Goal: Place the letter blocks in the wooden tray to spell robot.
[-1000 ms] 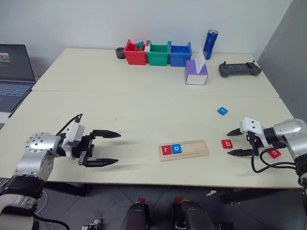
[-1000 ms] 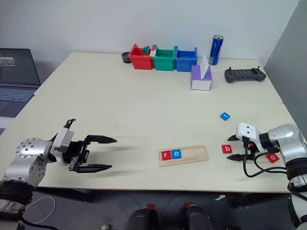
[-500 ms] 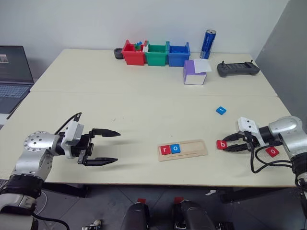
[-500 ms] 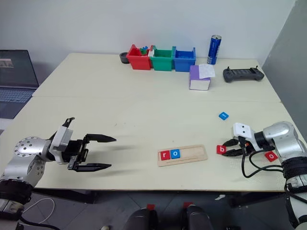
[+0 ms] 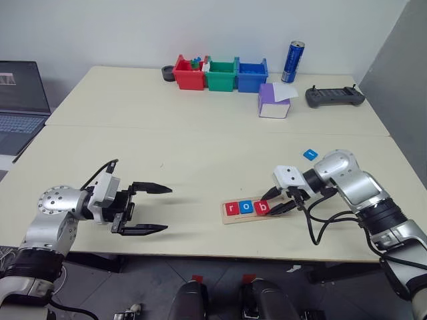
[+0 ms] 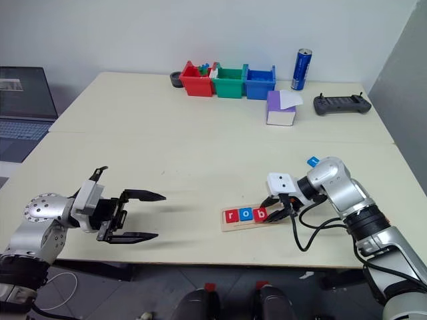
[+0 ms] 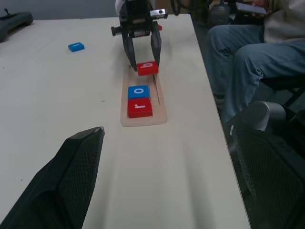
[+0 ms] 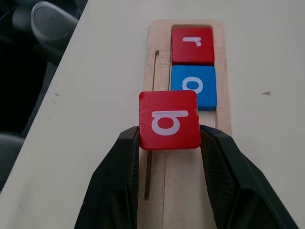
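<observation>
Between the right gripper's fingers a red b tile is pinched by its side edges, held above the tray just past the blue o and red r already seated in the groove. Third letter, then. Next move, I judge: shift the tile sideways over the groove, lower it flat against the o, and let go. Left gripper hangs spread wide and empty, well apart.
</observation>
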Controlling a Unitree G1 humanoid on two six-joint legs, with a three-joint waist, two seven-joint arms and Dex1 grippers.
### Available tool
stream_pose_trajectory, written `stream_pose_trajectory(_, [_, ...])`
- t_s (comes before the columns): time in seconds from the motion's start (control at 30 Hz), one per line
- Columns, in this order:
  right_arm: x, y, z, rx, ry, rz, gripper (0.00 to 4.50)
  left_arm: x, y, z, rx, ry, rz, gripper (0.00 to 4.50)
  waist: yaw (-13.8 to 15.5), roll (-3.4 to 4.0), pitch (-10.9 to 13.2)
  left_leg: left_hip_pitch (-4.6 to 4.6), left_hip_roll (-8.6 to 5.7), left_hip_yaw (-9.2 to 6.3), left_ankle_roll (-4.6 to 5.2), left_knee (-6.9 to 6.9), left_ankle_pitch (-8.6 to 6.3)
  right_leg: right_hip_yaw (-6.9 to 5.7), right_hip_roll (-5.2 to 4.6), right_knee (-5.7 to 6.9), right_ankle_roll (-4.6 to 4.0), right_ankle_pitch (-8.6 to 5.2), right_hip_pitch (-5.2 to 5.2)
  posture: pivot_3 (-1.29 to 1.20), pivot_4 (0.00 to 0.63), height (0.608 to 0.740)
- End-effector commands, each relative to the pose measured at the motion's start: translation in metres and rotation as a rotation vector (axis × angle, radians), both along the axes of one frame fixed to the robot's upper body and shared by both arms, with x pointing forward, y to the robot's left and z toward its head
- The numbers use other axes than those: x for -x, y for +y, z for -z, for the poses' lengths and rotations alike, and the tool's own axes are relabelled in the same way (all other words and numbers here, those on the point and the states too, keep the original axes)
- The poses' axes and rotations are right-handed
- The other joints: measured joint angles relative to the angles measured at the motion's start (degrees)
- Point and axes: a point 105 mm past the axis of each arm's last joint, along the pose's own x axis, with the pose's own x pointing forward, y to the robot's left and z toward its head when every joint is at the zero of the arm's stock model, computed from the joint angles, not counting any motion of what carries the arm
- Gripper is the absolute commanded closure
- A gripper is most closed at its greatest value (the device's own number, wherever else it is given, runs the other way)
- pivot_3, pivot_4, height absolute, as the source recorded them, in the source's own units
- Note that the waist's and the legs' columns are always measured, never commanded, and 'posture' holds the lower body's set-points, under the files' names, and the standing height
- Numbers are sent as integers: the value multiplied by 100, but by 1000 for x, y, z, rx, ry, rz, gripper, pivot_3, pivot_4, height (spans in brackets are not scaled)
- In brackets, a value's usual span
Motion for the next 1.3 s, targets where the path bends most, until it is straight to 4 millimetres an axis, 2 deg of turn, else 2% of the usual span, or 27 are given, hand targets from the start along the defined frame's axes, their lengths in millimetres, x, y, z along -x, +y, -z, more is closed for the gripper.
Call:
stream_pose_trajectory(0.03, [-9, 0, -7, 29, -52, -10, 3041, 2, -3, -6, 8, -37, 12, 0, -9, 0, 0, 0, 0, 0, 0, 0, 0, 0, 0, 1, 0, 0, 0, 0, 150, 740])
stream_pose_trajectory(0.4, [-12, 6, 5, 92, -47, -10, 3041, 3, -9, -3, 25, -48, 7, 0, -29, 0, 0, 5, 4, 0, -2, 0, 2, -1, 2, 8, -1, 0, 1, 0, 150, 740])
stream_pose_trajectory(0.67, [-12, 17, -2, 74, -59, -7, 3041, 5, -8, -3, 20, -44, 0, 0, -42, -1, -1, 10, 8, 0, -2, -1, 2, -1, 3, 12, -1, 0, 2, 0, 150, 740])
stream_pose_trajectory(1.3, [-16, 21, 0, 100, -82, 1, 3041, 2, -11, -3, 23, -56, -7, 0, -37, -1, -1, 8, 7, 0, -2, -1, 2, -1, 3, 10, -2, 0, 3, 0, 150, 740])
